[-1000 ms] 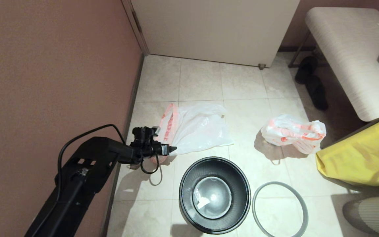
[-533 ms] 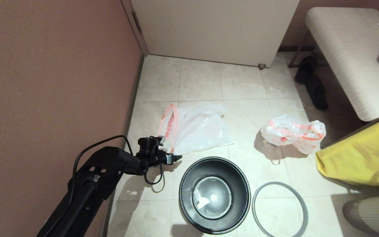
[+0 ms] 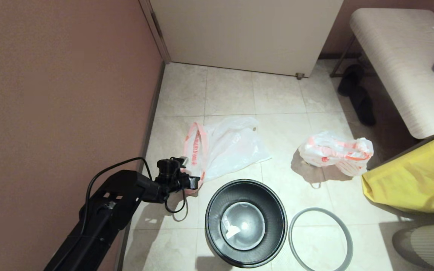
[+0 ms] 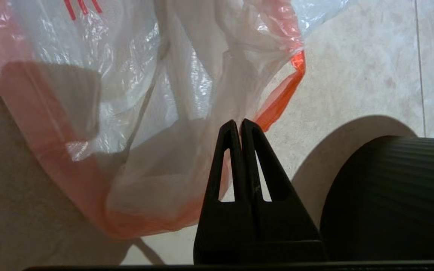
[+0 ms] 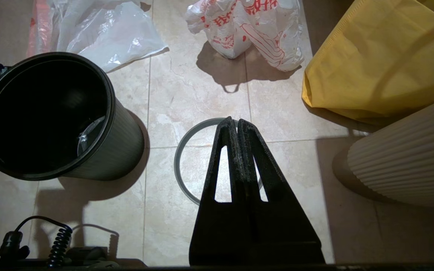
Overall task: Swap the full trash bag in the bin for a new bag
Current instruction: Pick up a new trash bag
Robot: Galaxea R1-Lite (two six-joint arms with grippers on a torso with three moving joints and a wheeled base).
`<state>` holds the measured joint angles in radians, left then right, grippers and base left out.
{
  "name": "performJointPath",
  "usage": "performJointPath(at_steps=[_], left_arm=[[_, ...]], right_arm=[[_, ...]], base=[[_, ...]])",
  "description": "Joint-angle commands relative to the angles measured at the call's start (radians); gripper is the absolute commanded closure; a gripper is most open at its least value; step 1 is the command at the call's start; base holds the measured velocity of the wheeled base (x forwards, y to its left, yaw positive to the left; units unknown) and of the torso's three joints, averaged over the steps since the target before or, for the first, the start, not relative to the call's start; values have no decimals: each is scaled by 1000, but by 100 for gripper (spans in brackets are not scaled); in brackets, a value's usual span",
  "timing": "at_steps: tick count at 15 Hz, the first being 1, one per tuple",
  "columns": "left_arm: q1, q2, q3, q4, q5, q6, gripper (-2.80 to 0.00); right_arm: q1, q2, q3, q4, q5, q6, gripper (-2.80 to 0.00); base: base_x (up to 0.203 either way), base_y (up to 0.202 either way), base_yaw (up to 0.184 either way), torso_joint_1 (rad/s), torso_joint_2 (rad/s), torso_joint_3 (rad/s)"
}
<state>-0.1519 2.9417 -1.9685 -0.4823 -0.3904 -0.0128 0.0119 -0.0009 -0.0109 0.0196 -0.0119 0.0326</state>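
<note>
Head view, landmark: small round black plastic bin (image 3: 246,223), upright on the pale floor tiles, shiny round bottom visible inside.
Left gripper (image 3: 196,182): low over the floor just beside the bin's rim on the wall side; fingers pressed together on the orange-pink mouth edge of the new bag.
Left wrist view: fingertips (image 4: 240,128) meet with thin film pinched between them; ribbed bin wall (image 4: 390,195) close alongside.
New bag (image 3: 224,148): thin, limp, translucent white plastic bag, spread flat on the tiles just beyond the bin, lettered band toward the wall.
Full trash bag (image 3: 335,151): bulging white plastic bag with orange-red print, on the floor beyond the bin and off to its right, apart from it.
Grey hoop rim (image 3: 320,239): thin ring lying flat just right of the bin.
Right gripper (image 5: 237,126): fingers shut, holding nothing, hanging above the grey hoop rim.
Yellow fabric bag (image 3: 413,177): further right of the bin, past the hoop.
</note>
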Motion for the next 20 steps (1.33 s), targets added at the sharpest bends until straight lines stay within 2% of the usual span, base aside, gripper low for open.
performJointPath(at_steps=[1,8,9,12,16,20], left_arm=[[0,0,0,-3,-2,-1,0],[15,19,23,32,48,8,0],[31,31,18,18,62,37,0],[61,22,19,-62,60,31,0],[57,61,9,-111,61,37,0],[30,83,1,-65,61,64,0]], right_arm=[[0,1,0,0,0,0,0],[0,1,0,0,0,0,0],[0,2,0,0,0,1,0],[0,2,0,0,0,0,0],[0,2,0,0,0,0,0],[0,1,0,0,0,0,0]], base=[[0,0,0,0,0,0],[0,0,0,0,0,0],[0,0,0,0,0,0],[0,0,0,0,0,0],[0,0,0,0,0,0],[0,0,0,0,0,0]])
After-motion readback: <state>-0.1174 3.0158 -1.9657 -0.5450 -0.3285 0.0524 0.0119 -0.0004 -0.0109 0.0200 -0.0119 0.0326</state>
